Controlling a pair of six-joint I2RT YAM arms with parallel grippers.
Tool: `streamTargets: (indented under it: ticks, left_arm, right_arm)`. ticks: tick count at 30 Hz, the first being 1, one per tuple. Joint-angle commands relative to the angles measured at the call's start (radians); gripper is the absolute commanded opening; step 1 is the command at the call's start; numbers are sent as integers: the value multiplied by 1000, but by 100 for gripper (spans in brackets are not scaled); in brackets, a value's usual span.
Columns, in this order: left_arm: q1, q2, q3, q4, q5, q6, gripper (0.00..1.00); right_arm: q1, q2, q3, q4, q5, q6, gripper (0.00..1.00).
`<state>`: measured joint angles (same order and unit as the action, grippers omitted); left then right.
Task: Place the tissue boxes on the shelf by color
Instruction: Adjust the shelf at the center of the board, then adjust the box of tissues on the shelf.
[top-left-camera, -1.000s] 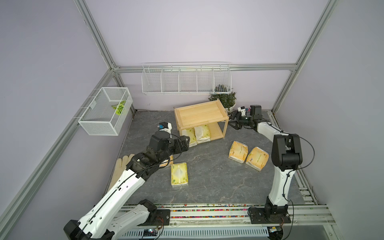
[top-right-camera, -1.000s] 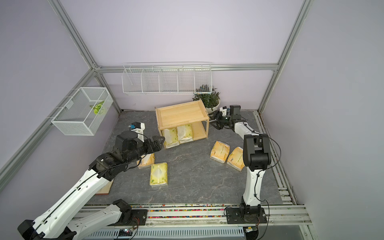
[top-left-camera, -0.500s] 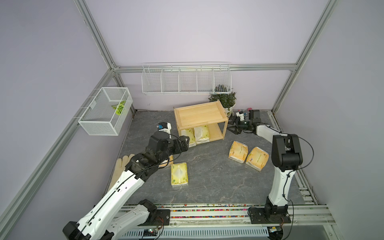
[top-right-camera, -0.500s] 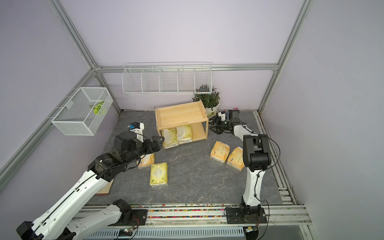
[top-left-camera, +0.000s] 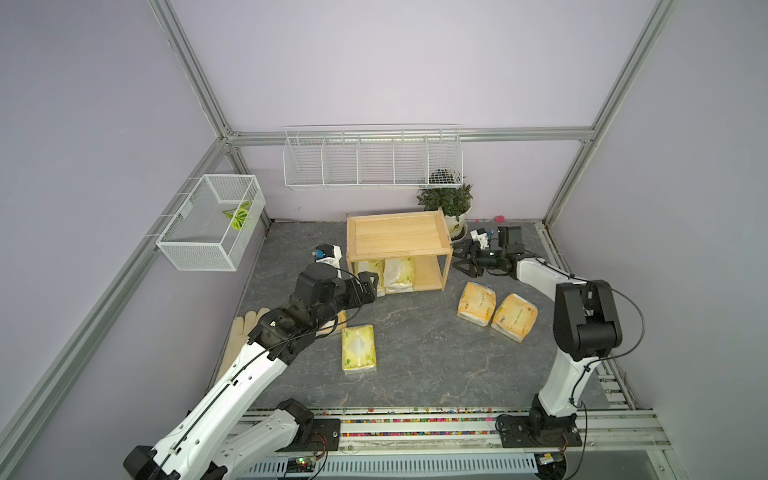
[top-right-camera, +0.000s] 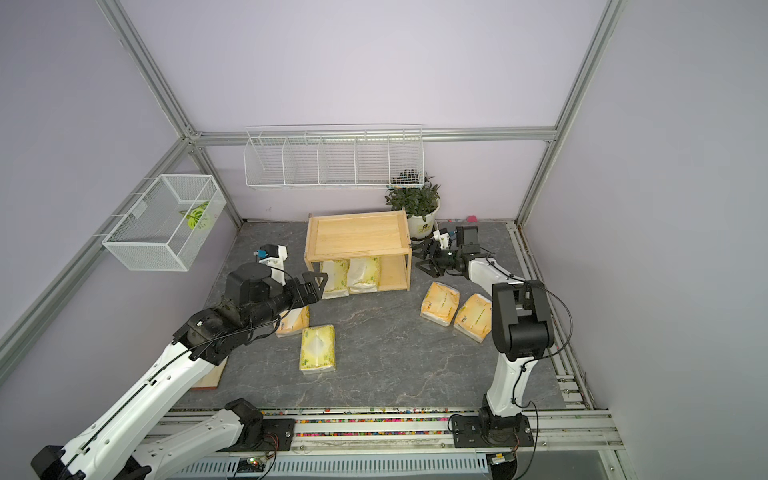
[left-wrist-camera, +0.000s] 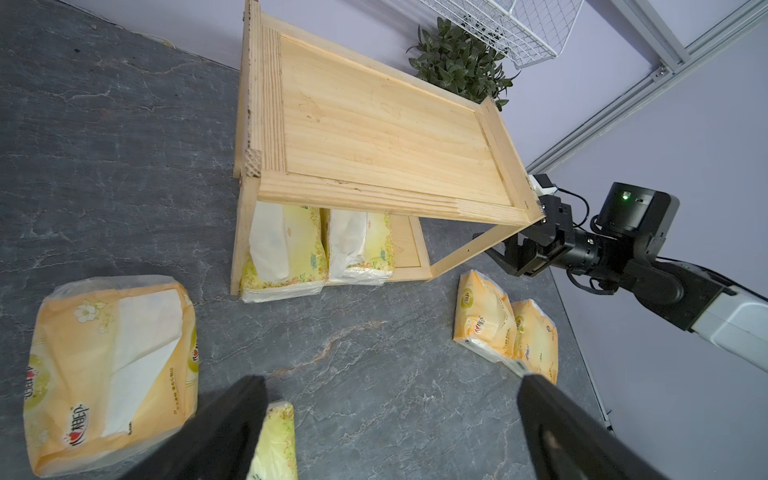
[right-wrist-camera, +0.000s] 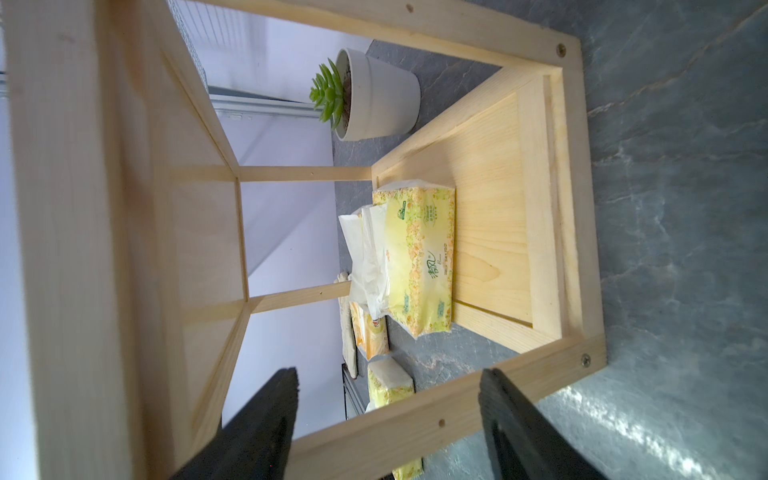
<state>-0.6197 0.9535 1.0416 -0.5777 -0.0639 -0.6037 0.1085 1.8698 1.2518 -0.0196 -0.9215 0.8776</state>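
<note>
Shelf (top-left-camera: 398, 237) stood at the back of the grey table (top-left-camera: 415, 374).

Lower tier: two lemon-yellow tissue packs, side by side and touching, at the end nearer my left arm. These were the end pack (top-left-camera: 371, 277) and the middle pack (top-left-camera: 400, 274). Both stuck out slightly past the front edge.

Third lemon-yellow pack (top-left-camera: 358, 348) lay flat on the table in front of the shelf, well apart from it. A lone orange pack (left-wrist-camera: 110, 374) lay just beside it, mostly hidden under my left arm in both top views.

Two more orange packs lay on the table off the shelf's front corner on my right side, touching each other: inner orange pack (top-left-camera: 476, 303) and outer orange pack (top-left-camera: 514, 318).

My left gripper (left-wrist-camera: 395, 428): fingers apart, gripping nothing, above the table in front of the shelf.

My right gripper (right-wrist-camera: 390, 432): fingers apart, gripping nothing, low at the shelf's open end, pointed into the lower tier. Whether a finger touched the frame, I could not tell.

Glove (top-left-camera: 243, 332) lay at the table's left edge. Potted plant (top-left-camera: 449, 201) stood behind the shelf.
</note>
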Motion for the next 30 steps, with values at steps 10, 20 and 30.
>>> streamTargets:
  ticks: [10, 20, 30]
  left_arm:
    - [4, -28, 23, -28, -27, 15, 100]
    - [4, -52, 23, -45, -44, 10, 100]
    - [4, -47, 28, -36, -37, 14, 100]
  right_arm:
    - [45, -419, -211, -189, 512, -120, 79]
    - [435, -629, -493, -2, 940, -34, 93]
    - [584, -378, -471, 253, 1103, 118, 97]
